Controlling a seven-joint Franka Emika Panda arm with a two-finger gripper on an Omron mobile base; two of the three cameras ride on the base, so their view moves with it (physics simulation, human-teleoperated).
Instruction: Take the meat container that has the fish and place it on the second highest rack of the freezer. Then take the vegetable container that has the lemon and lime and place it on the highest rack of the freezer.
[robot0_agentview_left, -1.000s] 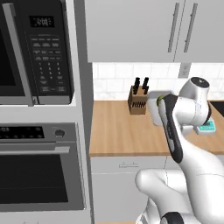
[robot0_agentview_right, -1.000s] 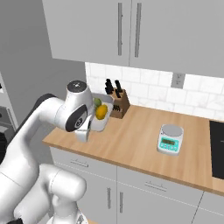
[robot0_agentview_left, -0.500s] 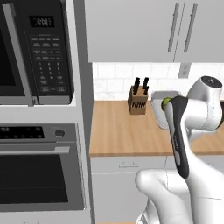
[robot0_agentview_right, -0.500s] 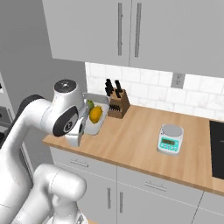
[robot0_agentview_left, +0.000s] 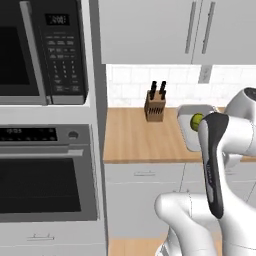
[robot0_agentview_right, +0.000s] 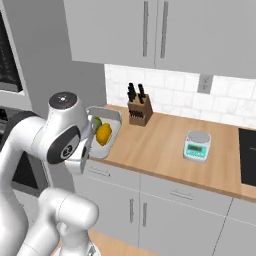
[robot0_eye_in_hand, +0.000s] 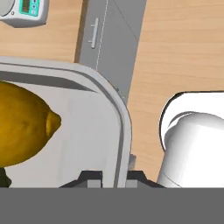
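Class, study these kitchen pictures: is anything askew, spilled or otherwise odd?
Nothing is spilled. One oddity: the grey container with the lemon and lime hangs in the air, tilted, the gripper shut on its rim. The knife block and scale sit normally.

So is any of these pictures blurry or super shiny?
Right base view: sharp, even light, soft shadow under the scale. Left base view: flat light, no glare on the oven glass. Hand view: the lemon looms huge and slightly soft up close.

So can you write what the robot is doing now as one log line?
gripper: shut on tray rim | tray: lifted, tilted | lemon, lime: inside | place: above counter edge
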